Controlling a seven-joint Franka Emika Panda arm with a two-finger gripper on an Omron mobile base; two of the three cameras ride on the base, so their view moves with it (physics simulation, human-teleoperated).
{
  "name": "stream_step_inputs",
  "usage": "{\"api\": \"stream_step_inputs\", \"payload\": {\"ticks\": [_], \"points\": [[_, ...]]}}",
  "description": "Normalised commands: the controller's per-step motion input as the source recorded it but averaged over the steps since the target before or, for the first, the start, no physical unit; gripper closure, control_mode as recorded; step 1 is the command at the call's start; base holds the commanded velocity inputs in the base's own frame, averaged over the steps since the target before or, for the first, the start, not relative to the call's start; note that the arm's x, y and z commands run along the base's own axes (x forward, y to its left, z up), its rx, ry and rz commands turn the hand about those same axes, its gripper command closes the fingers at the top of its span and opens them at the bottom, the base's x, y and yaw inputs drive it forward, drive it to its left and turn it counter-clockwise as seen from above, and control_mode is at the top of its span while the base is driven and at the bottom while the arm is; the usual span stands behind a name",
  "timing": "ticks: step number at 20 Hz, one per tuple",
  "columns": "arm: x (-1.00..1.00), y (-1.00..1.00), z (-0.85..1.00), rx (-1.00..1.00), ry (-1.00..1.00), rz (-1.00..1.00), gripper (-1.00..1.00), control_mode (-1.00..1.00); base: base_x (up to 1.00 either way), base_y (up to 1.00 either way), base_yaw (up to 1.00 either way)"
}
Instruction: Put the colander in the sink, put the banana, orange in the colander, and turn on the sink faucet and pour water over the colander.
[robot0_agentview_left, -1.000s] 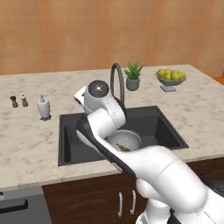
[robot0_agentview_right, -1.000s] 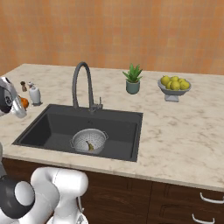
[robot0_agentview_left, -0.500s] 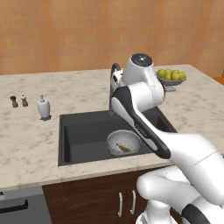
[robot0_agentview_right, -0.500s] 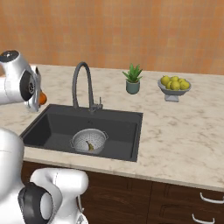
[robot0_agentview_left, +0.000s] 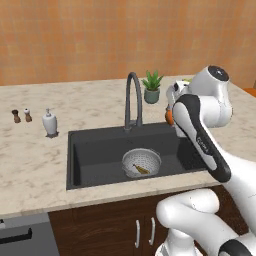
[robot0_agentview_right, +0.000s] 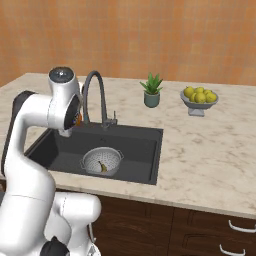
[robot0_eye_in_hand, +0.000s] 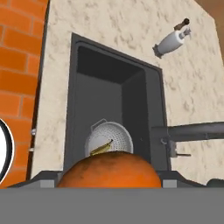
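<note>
Since a second ago the arm has swung to the right over the sink (robot0_agentview_left: 100, 150), carrying the orange (robot0_eye_in_hand: 109, 170) with it. The hand (robot0_eye_in_hand: 109, 177) is spread wide around the orange, which sits between its fingers and fills the bottom of the hand view; from the left base view a sliver of orange peeks out beside the white wrist, near the faucet (robot0_agentview_left: 132, 100). The colander (robot0_agentview_left: 142, 163) sits in the sink with the banana (robot0_agentview_left: 142, 170) already inside. The hand is well above and roughly over the colander, so a release here would likely drop the orange into or near it; swinging in could also clip the faucet. The hand view shows the grip; the base views show the height.
</note>
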Motion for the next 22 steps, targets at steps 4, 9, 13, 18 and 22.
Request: {"api": "stream_step_inputs", "payload": {"ticks": [4, 9, 13, 18, 22], "points": [[0.01, -0.98, -0.02, 0.23, 0.00, 0.00, 1.00, -1.00, 0.00, 0.00, 0.00], [0.40, -0.22, -0.41, 0.03, 0.03, 0.04, 1.00, -1.00, 0.00, 0.00, 0.00], [0.71, 0.02, -0.62, -0.01, 0.16, 0.04, 1.00, -1.00, 0.00, 0.00, 0.00], [0.41, 0.00, -0.61, 0.00, 0.16, 0.04, 1.00, -1.00, 0.00, 0.00, 0.00], [0.48, 0.00, -0.72, 0.00, 0.18, 0.11, 1.00, -1.00, 0.00, 0.00, 0.00]]}}
